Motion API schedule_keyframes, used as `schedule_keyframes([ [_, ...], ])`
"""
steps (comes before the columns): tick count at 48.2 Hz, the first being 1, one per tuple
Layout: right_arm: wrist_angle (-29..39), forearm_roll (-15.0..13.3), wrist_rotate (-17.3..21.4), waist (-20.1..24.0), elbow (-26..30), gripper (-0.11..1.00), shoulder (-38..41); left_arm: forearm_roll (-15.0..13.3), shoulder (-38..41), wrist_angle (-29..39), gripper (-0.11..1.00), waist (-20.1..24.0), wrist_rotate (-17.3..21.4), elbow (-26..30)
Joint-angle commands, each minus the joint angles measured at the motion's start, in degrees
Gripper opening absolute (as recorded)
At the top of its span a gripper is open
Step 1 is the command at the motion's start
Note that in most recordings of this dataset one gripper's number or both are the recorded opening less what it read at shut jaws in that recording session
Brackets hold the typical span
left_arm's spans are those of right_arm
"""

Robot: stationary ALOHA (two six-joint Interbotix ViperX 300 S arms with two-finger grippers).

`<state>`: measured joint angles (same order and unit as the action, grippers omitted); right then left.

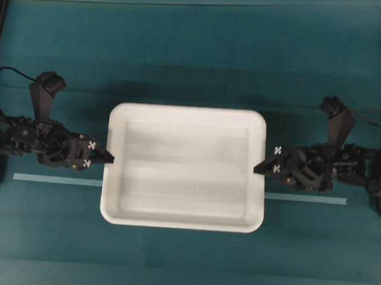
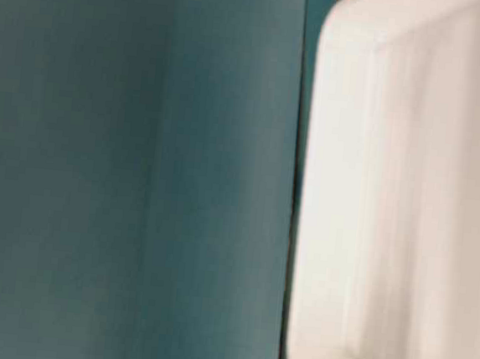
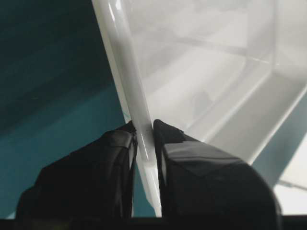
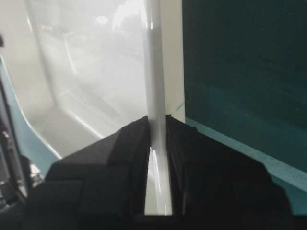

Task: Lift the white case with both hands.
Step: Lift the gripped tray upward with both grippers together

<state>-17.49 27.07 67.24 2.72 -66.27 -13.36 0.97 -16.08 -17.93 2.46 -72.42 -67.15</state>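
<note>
Both ends pinched: left end effector [image 1: 110, 157] clamps the white case [image 1: 185, 168] by its left rim, right end effector [image 1: 257, 168] clamps the opposite rim, over the teal surface [image 1: 194, 66].

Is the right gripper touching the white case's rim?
Touching. The right wrist view shows the right gripper with both fingers pressed against the rim of the white case, no gap.

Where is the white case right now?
In the overhead view the white case sits mid-frame on the teal table, its short rims pinched by the left pincer and right pincer.
</note>
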Motion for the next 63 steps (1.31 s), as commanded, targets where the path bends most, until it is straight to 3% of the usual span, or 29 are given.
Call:
schedule_keyframes([
  [1, 1.49, -0.53, -0.35, -1.14, 1.76, 0.13, -2.2, 0.26, -1.32, -0.26, 0.1, -0.44, -0.26, 2.29],
  [29, 15.47, -0.62, -2.64, -3.08, 7.21, 0.12, -13.36, 0.18, -14.77, 13.8, 0.09, -0.62, -0.7, 8.0],
  [43, 21.27, -0.44, -2.2, -3.25, 10.46, 0.12, -17.75, 0.18, -18.46, 14.33, 0.09, -1.41, -6.33, 8.44],
  [52, 26.19, -0.18, -1.32, -3.87, 11.34, 0.12, -20.92, 0.18, -19.51, 14.85, 0.09, -2.99, -7.21, 9.93],
  [63, 27.25, -0.26, 1.76, -4.04, 12.22, 0.12, -24.35, 0.18, -20.57, 19.51, 0.08, -3.16, -8.96, 13.62],
])
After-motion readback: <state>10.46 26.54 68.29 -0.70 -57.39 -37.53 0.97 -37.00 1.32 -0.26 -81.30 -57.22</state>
